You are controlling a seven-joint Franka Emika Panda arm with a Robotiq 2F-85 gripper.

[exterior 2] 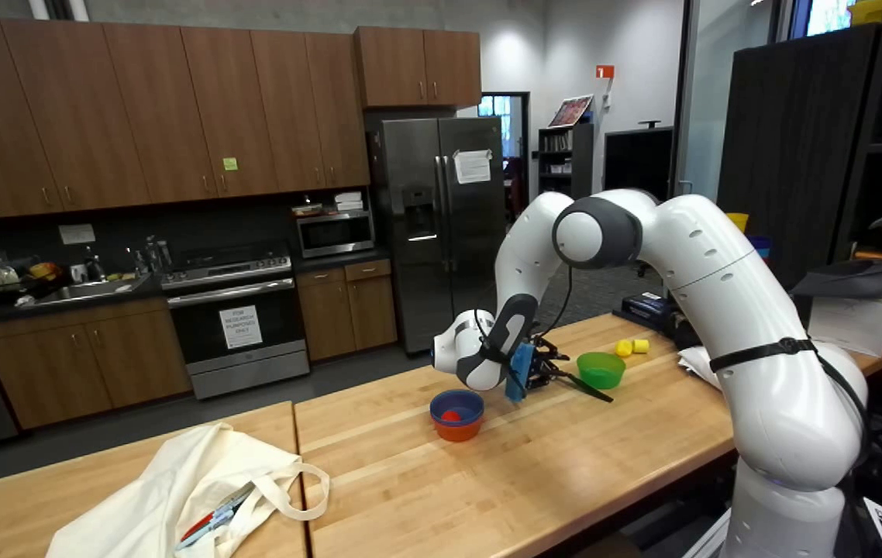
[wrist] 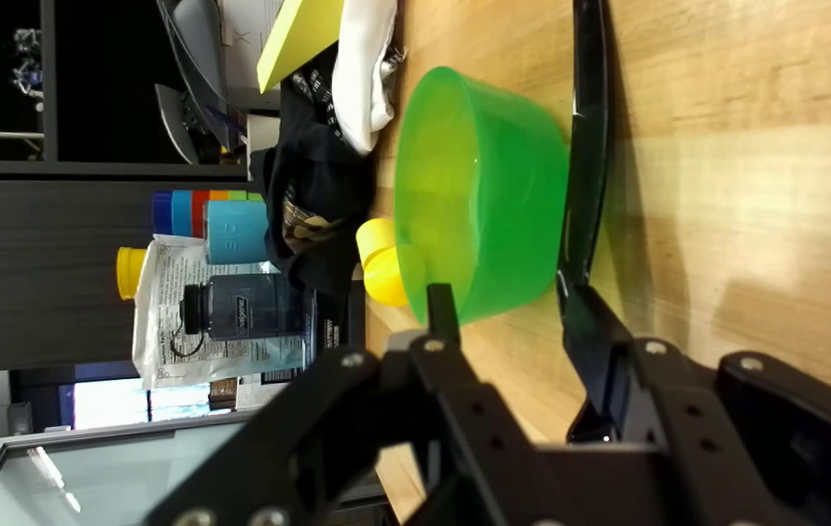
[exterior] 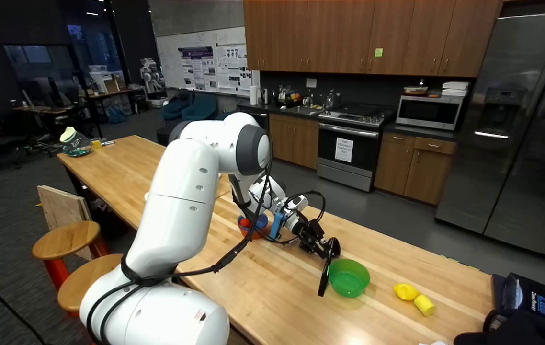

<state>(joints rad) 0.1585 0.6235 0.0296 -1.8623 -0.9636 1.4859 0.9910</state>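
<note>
Black gripper (wrist: 510,299), fingers apart, at a black utensil (wrist: 588,146) and a green bowl (wrist: 521,190).
Utensil runs just beside the bowl's wall; one fingertip overlaps it in the wrist view, contact undetermined. Bowl stands upright on the wooden table (exterior: 272,287). Beyond it, a yellow cylinder (exterior: 424,305) is just beside a rounded yellow item (exterior: 405,291). On the gripper's opposite side, a blue bowl (exterior 2: 473,404) sits nested in a red bowl (exterior 2: 458,432), a red item (exterior 2: 450,417) inside.
</note>
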